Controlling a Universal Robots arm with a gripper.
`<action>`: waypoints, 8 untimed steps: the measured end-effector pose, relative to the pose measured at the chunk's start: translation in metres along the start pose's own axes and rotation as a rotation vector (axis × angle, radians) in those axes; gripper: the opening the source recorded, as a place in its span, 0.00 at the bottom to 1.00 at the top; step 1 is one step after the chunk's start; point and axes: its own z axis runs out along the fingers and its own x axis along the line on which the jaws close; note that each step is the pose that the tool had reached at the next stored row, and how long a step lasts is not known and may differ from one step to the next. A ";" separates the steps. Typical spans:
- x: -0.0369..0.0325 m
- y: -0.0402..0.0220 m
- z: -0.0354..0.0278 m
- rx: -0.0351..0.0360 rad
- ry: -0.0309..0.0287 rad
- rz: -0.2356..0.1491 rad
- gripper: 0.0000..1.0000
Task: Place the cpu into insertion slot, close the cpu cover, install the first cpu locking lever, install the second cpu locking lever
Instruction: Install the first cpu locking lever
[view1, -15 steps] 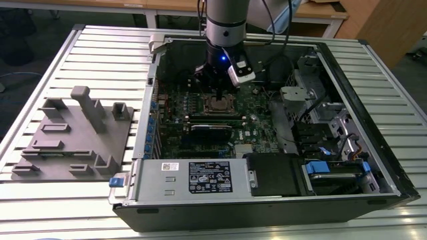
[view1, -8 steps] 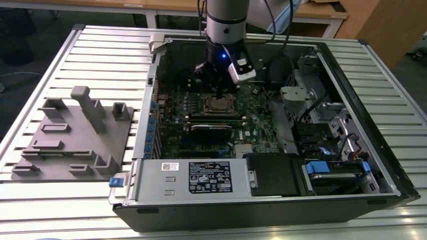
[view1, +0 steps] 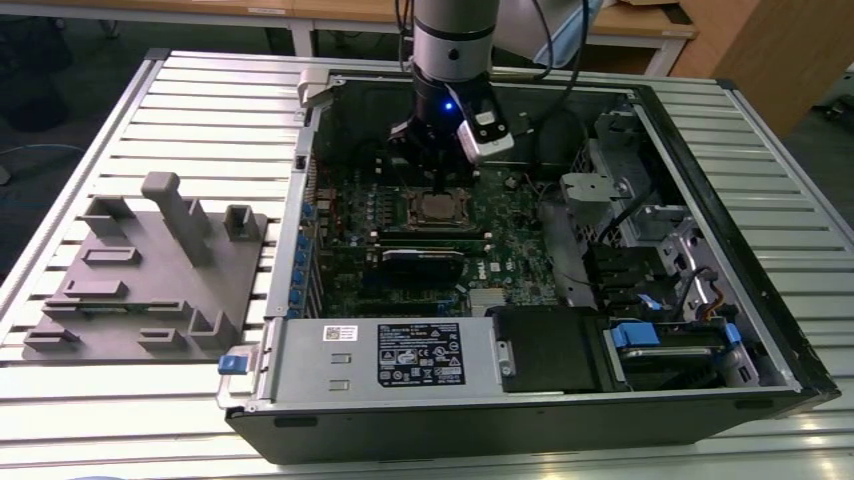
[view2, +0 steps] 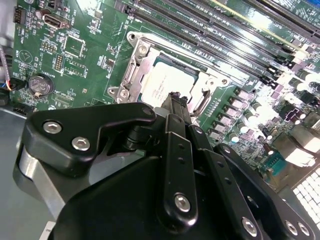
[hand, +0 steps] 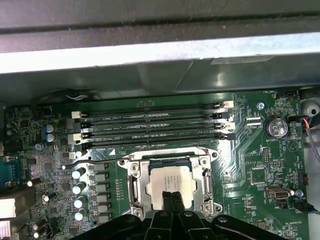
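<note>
Slatted metal table carries open PC case; grey moulded fixture alongside, exterior view's left.

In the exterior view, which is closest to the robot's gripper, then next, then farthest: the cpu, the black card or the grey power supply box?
1. The cpu, right under the gripper.
2. The black card, in the middle of the green board.
3. The power supply box, along the case edge nearest the camera.
</note>
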 end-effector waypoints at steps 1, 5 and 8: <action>0.0000 0.0000 0.0000 0.0000 0.0000 0.000 0.11; 0.0000 0.0000 -0.0001 0.0002 0.0001 0.000 0.11; 0.0004 -0.0001 -0.0002 0.0003 0.0001 0.000 0.11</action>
